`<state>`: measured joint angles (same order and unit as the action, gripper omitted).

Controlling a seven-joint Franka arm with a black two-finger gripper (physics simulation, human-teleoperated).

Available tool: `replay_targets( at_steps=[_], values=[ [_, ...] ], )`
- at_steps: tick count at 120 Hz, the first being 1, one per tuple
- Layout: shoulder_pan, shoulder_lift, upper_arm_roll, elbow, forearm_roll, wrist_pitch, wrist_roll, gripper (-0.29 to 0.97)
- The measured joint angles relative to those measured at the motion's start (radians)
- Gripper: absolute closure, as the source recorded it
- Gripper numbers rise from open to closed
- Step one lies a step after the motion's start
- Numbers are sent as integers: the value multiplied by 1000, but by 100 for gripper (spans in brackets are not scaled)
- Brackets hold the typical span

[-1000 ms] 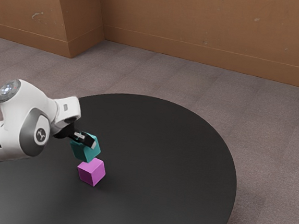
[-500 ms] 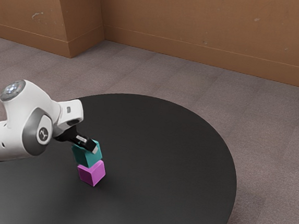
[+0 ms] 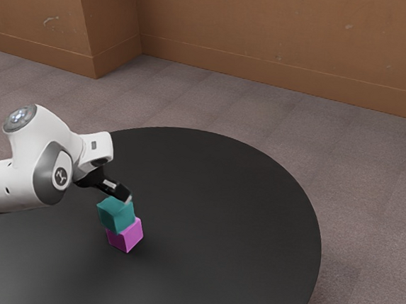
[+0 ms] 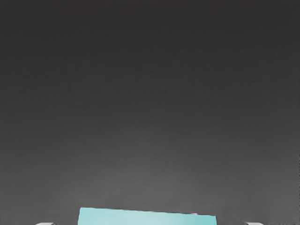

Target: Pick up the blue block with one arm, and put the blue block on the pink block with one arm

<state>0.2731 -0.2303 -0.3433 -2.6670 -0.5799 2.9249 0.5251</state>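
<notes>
The blue block (image 3: 115,214), teal in colour, rests on top of the pink block (image 3: 127,236) near the exterior view's left side of the round black table (image 3: 241,198). It sits slightly off toward the arm's side. My gripper (image 3: 119,194) hovers just over the blue block's top edge and is open. In the wrist view the blue block (image 4: 147,217) lies just under the hand, and pale fingertips (image 4: 44,223) stand apart from its sides.
The black tabletop stretches bare toward the exterior view's right. Brown carpet surrounds the table, and a wooden wall with a jutting corner (image 3: 104,22) stands far behind.
My hand carried the blue block down onto the pink block. It then let go and rose slightly off the blue block.
</notes>
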Motion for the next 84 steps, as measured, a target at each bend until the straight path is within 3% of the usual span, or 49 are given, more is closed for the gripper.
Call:
replay_targets(
  at_steps=[22,31,48,61,84],
  values=[
    [1,3,4,21,3,-3,8,10],
    [-1,0,63,104,30,-63,18,8],
    [1,4,218,494,173,-439,2,5],
    [-15,98,289,786,269,-768,-53,4],
    [-143,174,376,1045,393,-1103,-134,3]
  ],
)
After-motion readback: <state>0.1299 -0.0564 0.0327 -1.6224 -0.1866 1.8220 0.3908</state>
